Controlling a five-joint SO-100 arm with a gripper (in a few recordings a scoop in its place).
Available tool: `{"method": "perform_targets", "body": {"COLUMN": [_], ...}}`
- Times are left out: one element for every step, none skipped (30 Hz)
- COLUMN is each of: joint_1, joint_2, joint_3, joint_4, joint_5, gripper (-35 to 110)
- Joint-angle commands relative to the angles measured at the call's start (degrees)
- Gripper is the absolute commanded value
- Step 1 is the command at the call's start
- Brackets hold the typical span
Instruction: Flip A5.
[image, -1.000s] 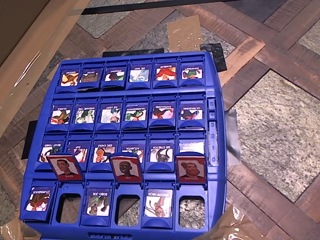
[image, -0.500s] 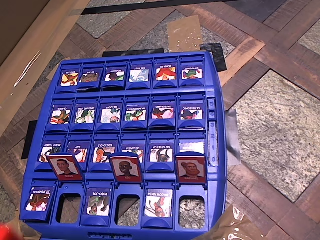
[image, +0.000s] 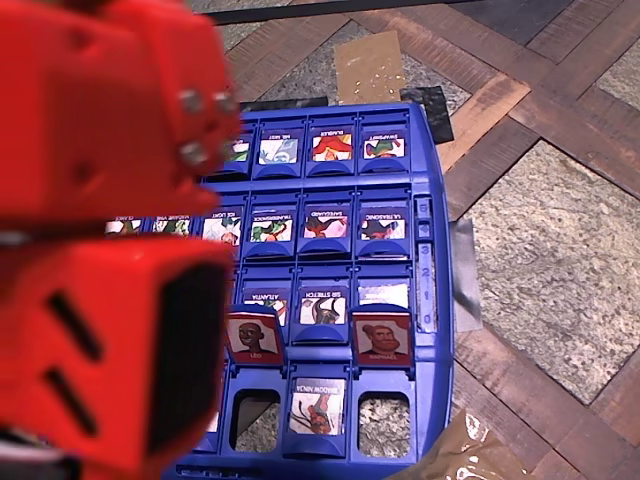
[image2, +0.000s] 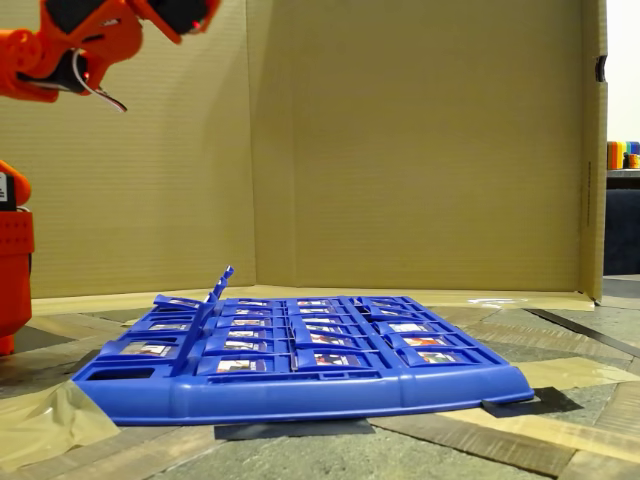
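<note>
The blue game board (image: 420, 250) lies flat on a patchwork floor of wood strips and stone-like panels. In the overhead view, a large blurred mass of the orange-red arm (image: 100, 240) covers the left part of the picture and hides the board's left columns in most rows.

Two red-framed tiles stand raised in the third row from the top. The one further right, the bearded man's tile (image: 381, 338), shows a brown-haired, bearded face. It stands upright just above an open empty slot in the bottom row, in the rightmost column, apart from the arm. To its left the dark-faced tile (image: 252, 336) stands close to the edge of the arm's blurred body. The printed names under both portraits are too small to read with confidence. The remaining visible tiles lie flat, showing blue frames and pale pictures.

In the fixed view the board (image2: 300, 385) is seen from low down and side-on, before a cardboard backdrop (image2: 400, 140). The raised tiles overlap into one thin tilted blue sliver (image2: 217, 285) near the board's left end, so they cannot be told apart there. The arm (image2: 90, 40) is high at the upper left, well above the board and cut off by the top edge of the picture.

The gripper's fingers cannot be made out in either view, so whether it is wide or narrow cannot be told.
</note>
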Motion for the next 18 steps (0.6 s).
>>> {"method": "perform_targets", "body": {"joint_1": [1.67, 2.11, 2.64, 2.99, 3.25, 3.52, 3.78, 4.04, 4.22, 4.48, 4.75, 5.01, 5.36, 5.71, 6.06, 6.33, 6.68, 7.03], "joint_2": [-2.46, -3.52, -4.66, -5.89, -7.12, -8.35, -9.67, -10.99, -12.39, -13.80, -15.21, -16.61, -17.93, -18.98, -20.04, -20.92, -21.80, -22.59], "joint_3": [-4.39, -5.27, -6.15, -7.12, -8.09, -9.14, -10.28, -11.69, -13.36, -15.12, -16.79, -18.19, -19.42, -20.30, -21.09, -21.80, -22.50, -23.12], "joint_4": [6.94, 9.14, 11.07, 12.92, 14.68, 16.26, 17.84, 20.13, 22.94, 25.93, 28.56, 31.11, 33.49, 35.24, 37.09, 39.29, 41.48, 43.68], "joint_5": [-2.02, -2.55, -3.16, -3.87, -4.13, -4.48, -5.10, -5.89, -6.42, -7.29, -8.44, -9.14, -10.28, -11.60, -12.57, -13.62, -14.77, -15.91], "gripper": [0, 0, 0, 0, 0, 0, 0, 0, 0, 0, 0, 0, 0, 0, 0, 0, 0, 0]}}
